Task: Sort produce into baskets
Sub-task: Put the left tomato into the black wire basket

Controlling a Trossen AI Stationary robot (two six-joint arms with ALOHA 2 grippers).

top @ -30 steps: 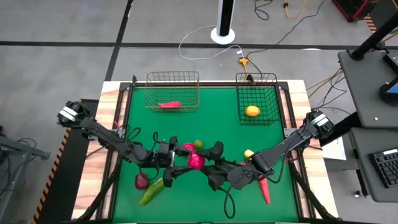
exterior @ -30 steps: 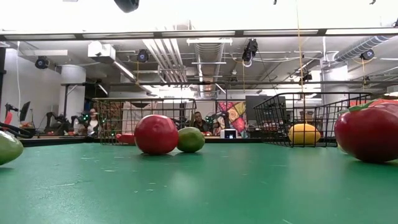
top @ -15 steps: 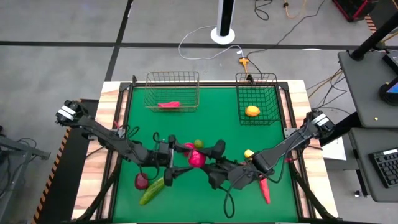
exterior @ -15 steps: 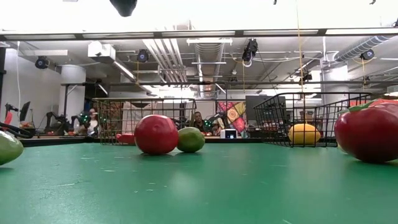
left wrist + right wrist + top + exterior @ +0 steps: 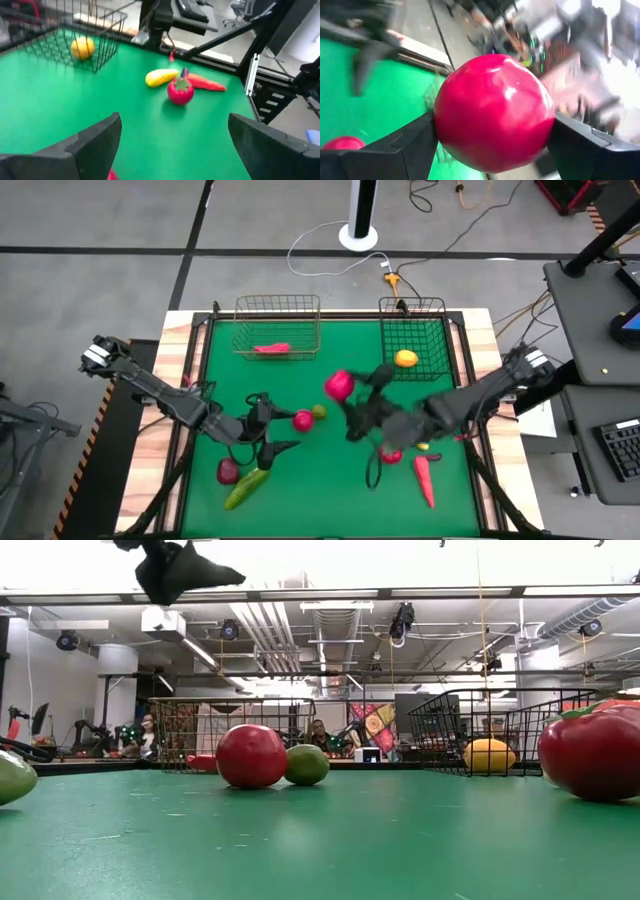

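At the lower left of the high view, the left gripper (image 5: 272, 435) waits with its jaws spread wide and empty just above the cucumber (image 5: 244, 488), beside a red round fruit (image 5: 302, 420) and a lime (image 5: 319, 411). Near frame centre, the right gripper (image 5: 347, 392) clamps a pink round fruit (image 5: 338, 386) between its fingers, lifted off the mat. To finish this carry well, it should keep that squeeze steady and travel up-right until the fruit is over the dark wire basket (image 5: 412, 308) holding the lemon (image 5: 405, 359), then release low inside its rim.

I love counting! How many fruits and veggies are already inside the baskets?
2. A yellow lemon sits in the dark wire basket, and a red chili lies in the light wire basket. None seem hidden.
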